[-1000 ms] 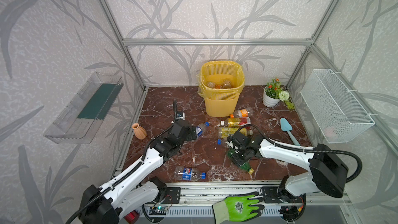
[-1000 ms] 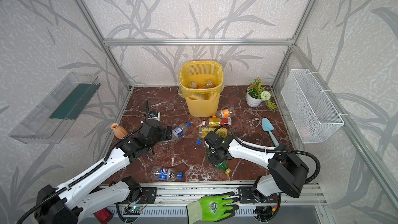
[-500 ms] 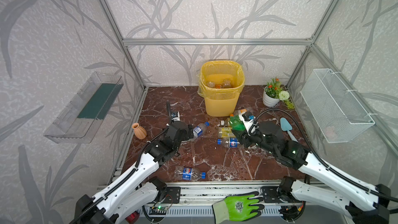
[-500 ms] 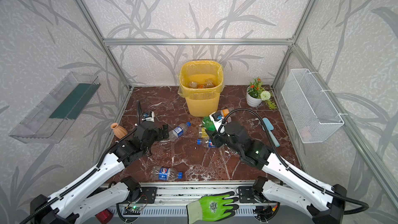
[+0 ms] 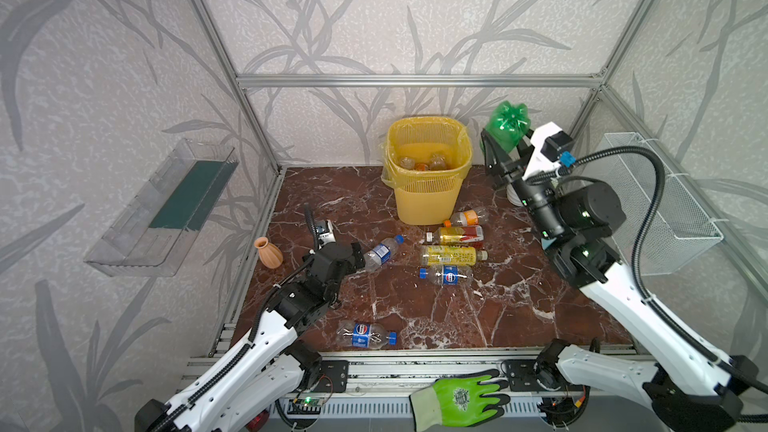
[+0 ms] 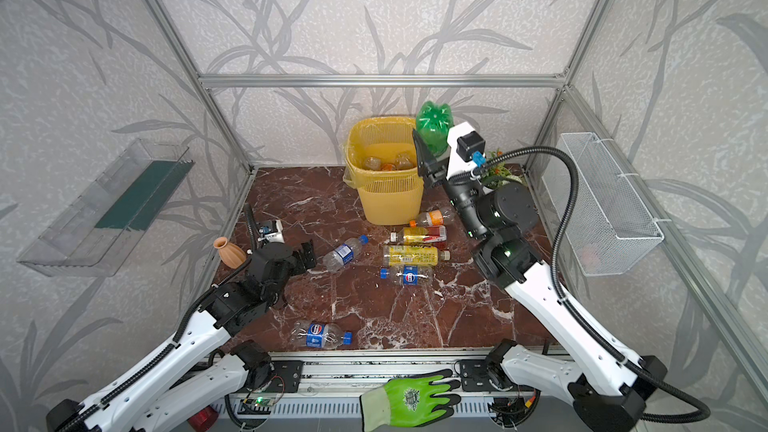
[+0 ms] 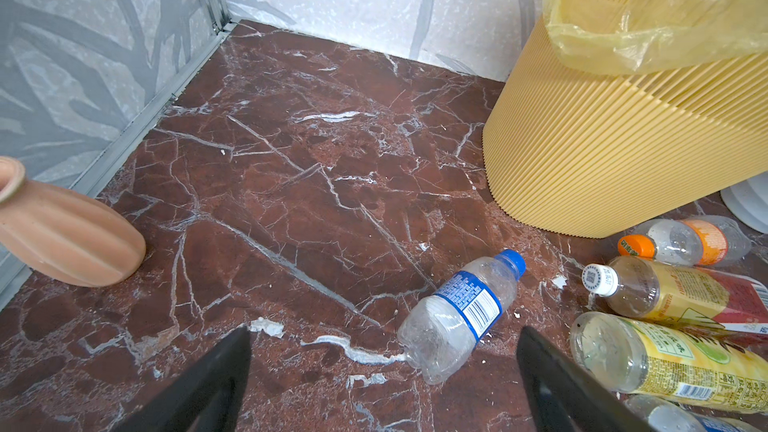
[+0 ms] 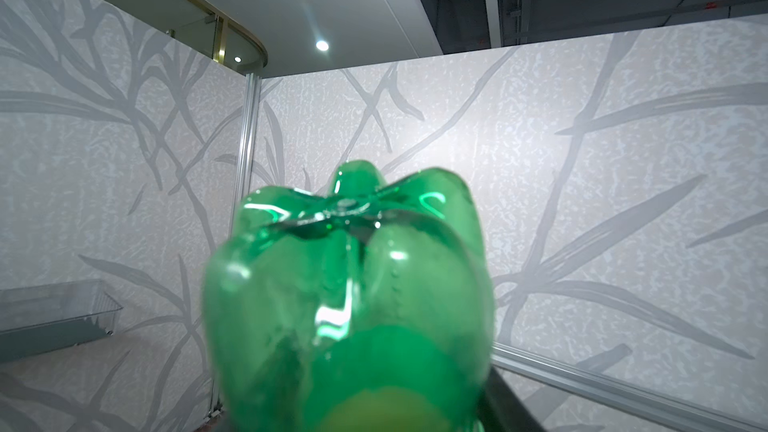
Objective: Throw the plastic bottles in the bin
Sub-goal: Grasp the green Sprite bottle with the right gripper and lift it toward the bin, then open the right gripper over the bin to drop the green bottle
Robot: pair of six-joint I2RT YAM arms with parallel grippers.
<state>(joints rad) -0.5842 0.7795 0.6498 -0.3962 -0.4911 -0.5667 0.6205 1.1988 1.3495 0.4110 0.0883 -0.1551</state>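
The right gripper (image 5: 505, 139) is up in the air, clamped around a green bottle (image 5: 508, 121) that it holds upside down, lobed base towards the ceiling; that base fills the right wrist view. In both top views the bottle hangs at about 2 o'clock of the bin (image 5: 426, 197), close to the rim, though I cannot tell whether it is over the opening or just outside it. The bin stands at 12 o'clock on the marble surface (image 5: 415, 309), against the back wall, with a few binned bottles (image 5: 422, 163) lying in its yellow liner.

The left gripper (image 5: 358, 259) sits low at 9 o'clock, jaws spread wide, holding nothing. A blue-capped bottle (image 5: 380, 253) lies on its side right at the tips, cap aimed towards the bin. In the left wrist view its base end lies between the two black fingers (image 7: 552, 371), nearer one of them, touching neither as far as I can see.

At the bin's 5 o'clock foot four more lie close together: an orange-label bottle (image 5: 467, 216), a red-and-yellow-label bottle (image 5: 457, 236), a yellow-label bottle (image 5: 451, 255) and a blue-label bottle (image 5: 446, 275). A lone bottle (image 5: 365, 334) lies at 6 o'clock by the front rail.

A terracotta vase (image 5: 269, 251) stands at 9 o'clock by the left wall, beside the left arm. A potted plant (image 6: 496, 168) at 2 o'clock is mostly hidden behind the right arm. A green glove (image 5: 461, 396) lies on the front rail.
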